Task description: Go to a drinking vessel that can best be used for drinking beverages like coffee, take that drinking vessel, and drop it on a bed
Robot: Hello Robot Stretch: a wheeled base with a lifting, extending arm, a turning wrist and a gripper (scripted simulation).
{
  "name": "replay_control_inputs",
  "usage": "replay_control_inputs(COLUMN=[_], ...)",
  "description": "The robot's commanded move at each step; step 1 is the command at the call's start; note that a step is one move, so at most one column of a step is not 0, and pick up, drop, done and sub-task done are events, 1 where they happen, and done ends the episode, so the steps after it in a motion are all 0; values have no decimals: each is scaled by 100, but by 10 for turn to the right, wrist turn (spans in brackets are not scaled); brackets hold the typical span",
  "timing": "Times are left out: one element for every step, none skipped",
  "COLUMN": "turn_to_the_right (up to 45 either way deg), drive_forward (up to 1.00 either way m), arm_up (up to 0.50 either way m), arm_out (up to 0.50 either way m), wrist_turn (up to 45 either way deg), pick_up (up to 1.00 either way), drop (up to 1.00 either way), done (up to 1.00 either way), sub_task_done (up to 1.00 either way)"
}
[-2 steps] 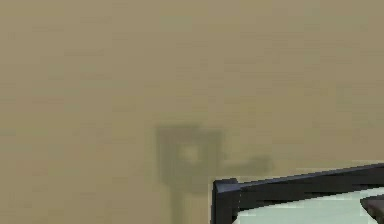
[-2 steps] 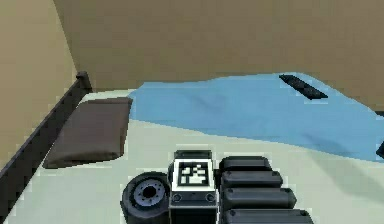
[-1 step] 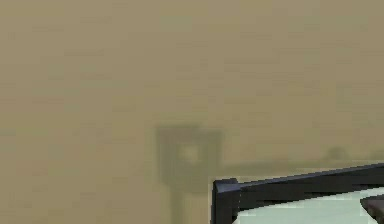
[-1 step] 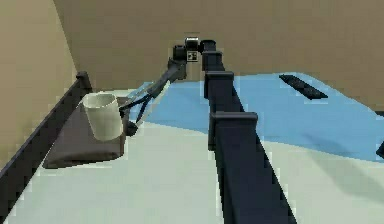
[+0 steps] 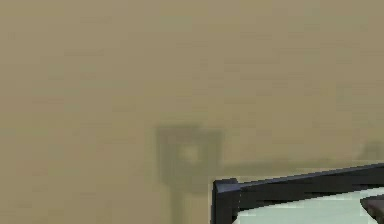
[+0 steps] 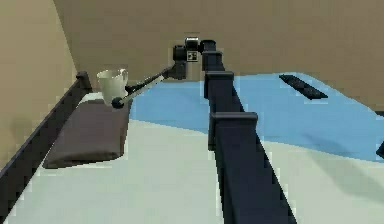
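A: Where's the mug?
B: Arm side view, roughly 10 o'clock from centre. The white mug [image 6: 110, 82] hangs at the finger end of the gripper [image 6: 122, 100], clear of the bedding, so the gripper holds it.
A: Claw apart or together?
B: Cannot tell from these renders. 2 thin fingers [image 6: 150, 80] run from the gripper's dark body toward 8 o'clock, ending at the mug.
A: What's under it?
B: A grey-brown pillow [image 6: 88, 138] at 6 o'clock of the mug, lying on the pale sheet [image 6: 150, 175] of the bed [image 6: 60, 190]. The dark side rail [image 6: 40, 140] runs along the pillow's 9 o'clock side, against the tan wall [image 6: 30, 60].
A: Rest of the bed?
B: A blue blanket [image 6: 260, 105] covers the far part, at 3 o'clock of the mug. A flat dark item [image 6: 302, 86] lies on it at 2 o'clock of the view.
A: Arm?
B: The dark arm [image 6: 235, 140] comes up from 6 o'clock over the sheet and the blanket.
A: Forward view?
B: Tan wall, with a dark frame corner [image 5: 228, 195] at 5 o'clock and pale bedding just below it.
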Motion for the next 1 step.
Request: replay_control_inputs(turn_to_the_right=[0], drive_forward=[0], arm_up=[0], arm_out=[0], wrist_turn=[450], pick_up=[0], drop=[0], done=[0], sub_task_done=[0])
